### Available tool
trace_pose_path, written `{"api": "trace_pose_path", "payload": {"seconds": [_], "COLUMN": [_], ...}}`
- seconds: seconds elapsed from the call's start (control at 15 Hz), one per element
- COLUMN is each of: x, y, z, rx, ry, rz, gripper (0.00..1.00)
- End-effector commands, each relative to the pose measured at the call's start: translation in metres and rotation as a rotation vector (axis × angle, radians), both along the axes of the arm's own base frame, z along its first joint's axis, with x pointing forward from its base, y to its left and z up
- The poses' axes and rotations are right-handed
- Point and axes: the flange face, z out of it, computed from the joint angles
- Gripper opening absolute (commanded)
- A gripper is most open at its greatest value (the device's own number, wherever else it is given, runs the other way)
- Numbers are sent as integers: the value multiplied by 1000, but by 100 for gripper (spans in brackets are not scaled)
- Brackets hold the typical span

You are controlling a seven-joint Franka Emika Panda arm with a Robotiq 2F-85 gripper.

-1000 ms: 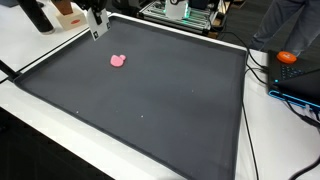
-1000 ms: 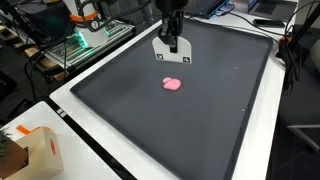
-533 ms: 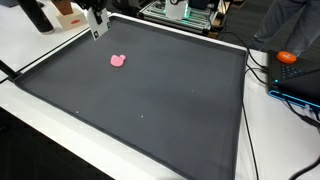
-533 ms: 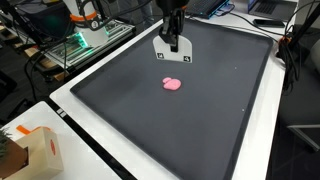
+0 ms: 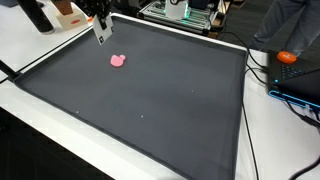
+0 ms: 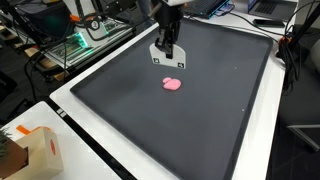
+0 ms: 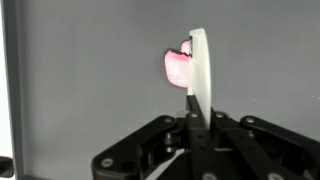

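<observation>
Around: a pink piece (image 6: 173, 84) lies alone on the black mat (image 5: 150, 100), which covers most of the white worktop (image 5: 30, 120). A cardboard box (image 6: 35, 150) stands on the worktop corner, well apart from the mat. An orange object (image 5: 287, 57) and dark cables (image 5: 262, 75) lie beyond the far side of the mat.
In the way: nothing lies on the mat between the claw (image 6: 168, 63) and the pink piece.
Pink piece: it is flat on the mat, closer to the middle than to a corner. In the wrist view it shows just behind the flat white tool (image 7: 198, 60), which partly hides it.
Arm pose: the arm comes down almost vertically, with the claw pointing at the mat. In both exterior views the claw is above the mat, just beside the pink piece and apart from it.
Claw state: it holds a flat white tool. The wrist view shows the tool edge-on, with the jaws closed on it.
Edges and room: the raised border of the mat is well away from the claw (image 5: 101, 36) on all sides. Elsewhere the mat is wide and bare.
</observation>
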Motion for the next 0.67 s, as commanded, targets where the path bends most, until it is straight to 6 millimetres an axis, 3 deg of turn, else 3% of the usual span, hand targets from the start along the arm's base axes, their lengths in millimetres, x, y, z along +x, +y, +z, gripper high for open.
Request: {"api": "trace_pose_path", "payload": {"seconds": [0.0,0.33,0.6], "x": [-19,-33,-29], "y": [-6,-7,-4], "z": [-32,-65,-80], "rx": [10,16,-2], "ry": [46,45,26], "rz": [-7,16,36], "gripper": [1,1,1]}}
